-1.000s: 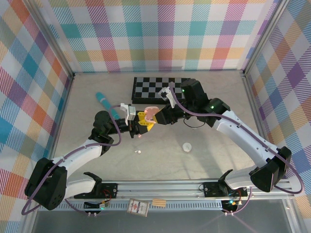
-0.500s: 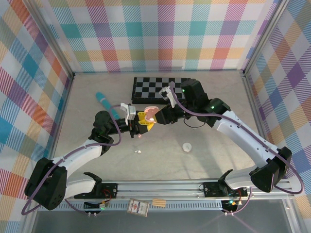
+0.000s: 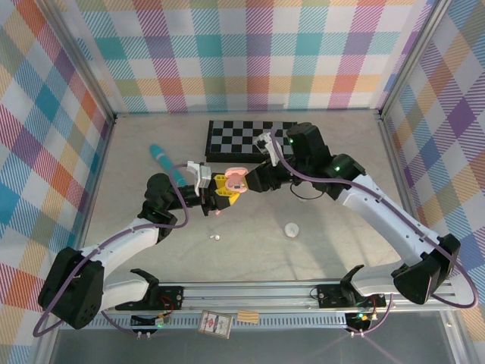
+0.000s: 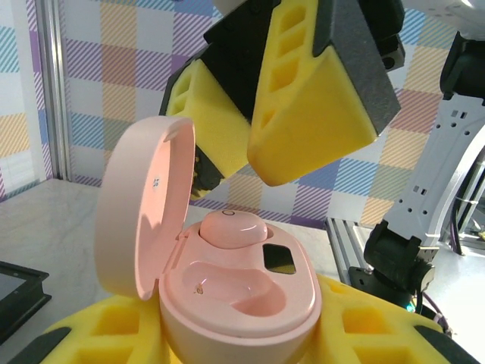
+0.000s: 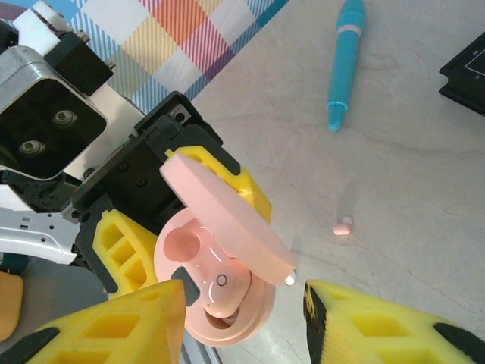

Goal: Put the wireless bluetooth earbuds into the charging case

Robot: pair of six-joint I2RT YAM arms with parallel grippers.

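My left gripper (image 3: 222, 191) is shut on the pink charging case (image 4: 227, 303), which it holds upright above the table with the lid (image 4: 140, 212) swung open. One pink earbud (image 4: 233, 227) lies in the far slot, also visible from above as the seated earbud (image 5: 223, 288). The near slot (image 4: 227, 284) is bare. My right gripper (image 5: 242, 326) hovers just over the case (image 5: 227, 227), open, its yellow fingers (image 4: 303, 98) holding nothing. A second pink earbud (image 5: 342, 226) lies on the table, and a white earbud (image 3: 214, 237) lies nearer the front.
A teal pen-like stick (image 3: 163, 161) lies at back left, and a black-and-white chessboard (image 3: 250, 138) sits at the back. A small white round case (image 3: 291, 228) rests right of centre. Plaid walls close three sides; the rail (image 3: 250, 292) runs along the front.
My right gripper has opened wider and drawn back slightly to the right from the case. The left gripper and the case have stayed put.
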